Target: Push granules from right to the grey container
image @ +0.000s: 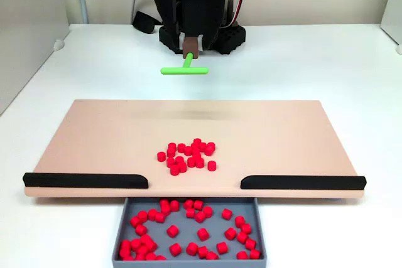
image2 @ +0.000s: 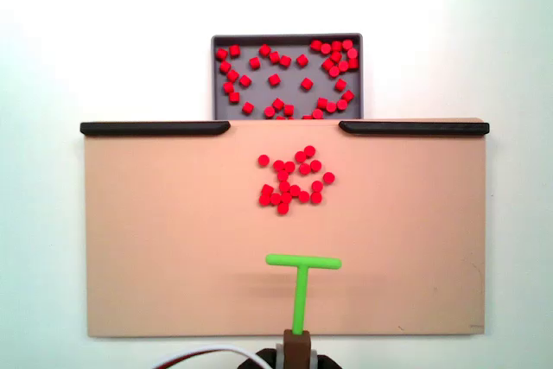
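Note:
A cluster of red granules (image: 188, 155) lies near the middle of the beige board (image: 94, 136); in a fixed view from above the same cluster (image2: 292, 181) sits just short of the gap between two black strips. More granules (image: 188, 230) lie in the grey container (image: 120, 243), seen also from above (image2: 354, 41). My gripper (image: 190, 47) is shut on the stem of a green T-shaped stick (image: 184, 70); the stick's bar (image2: 302, 261) hovers over the board, well behind the cluster and apart from it.
Black strips (image: 85, 180) (image: 301, 182) edge the board on both sides of the gap above the container. The arm's black base (image: 201, 36) stands behind the board on a white table (image: 352, 67). Cables (image2: 207, 356) run near the gripper.

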